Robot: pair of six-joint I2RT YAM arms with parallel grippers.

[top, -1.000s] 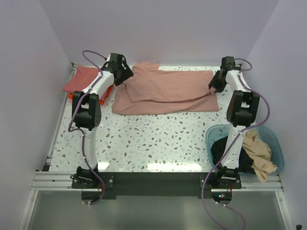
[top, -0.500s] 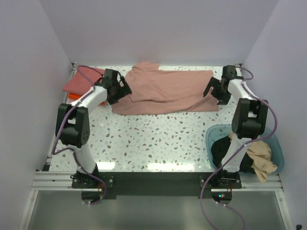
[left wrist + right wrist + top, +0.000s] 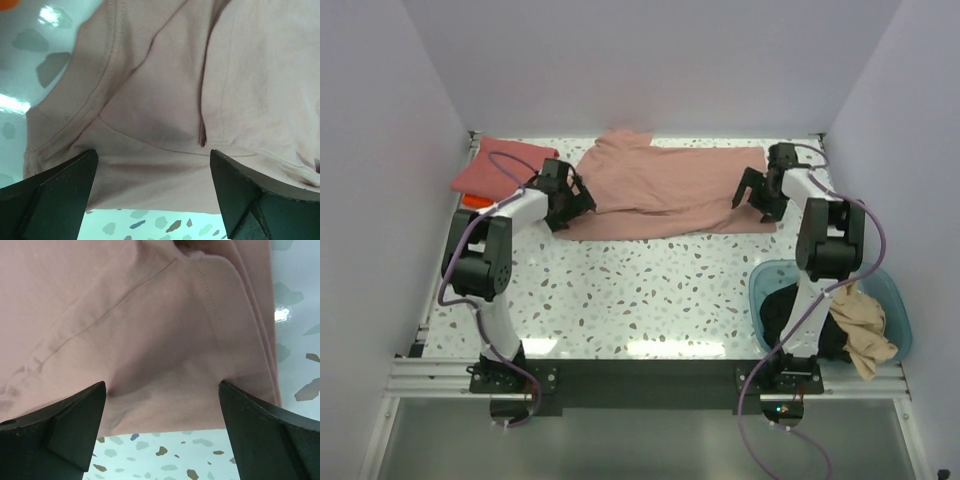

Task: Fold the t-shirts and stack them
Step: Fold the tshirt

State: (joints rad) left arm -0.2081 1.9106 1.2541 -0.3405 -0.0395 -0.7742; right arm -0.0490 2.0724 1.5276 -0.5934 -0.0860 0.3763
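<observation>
A dusty pink t-shirt (image 3: 665,190) lies folded lengthwise across the far part of the table; its print is hidden. My left gripper (image 3: 572,203) is open at the shirt's left end, its jaws wide apart over the near hem (image 3: 150,175). My right gripper (image 3: 752,195) is open at the shirt's right end, jaws wide apart over the near edge (image 3: 165,400). A coral red t-shirt (image 3: 492,170) lies folded on an orange one (image 3: 470,201) at the far left. A tan t-shirt (image 3: 865,325) and a black one (image 3: 790,310) lie in the tub.
A translucent blue plastic tub (image 3: 895,290) stands at the near right beside the right arm. The speckled white table (image 3: 640,290) stretches from the pink shirt to the arm bases. Pale walls close in on three sides.
Both grippers have come down and nearer, to the shirt's near edge at each end. The shirt's near flap has flattened a little.
</observation>
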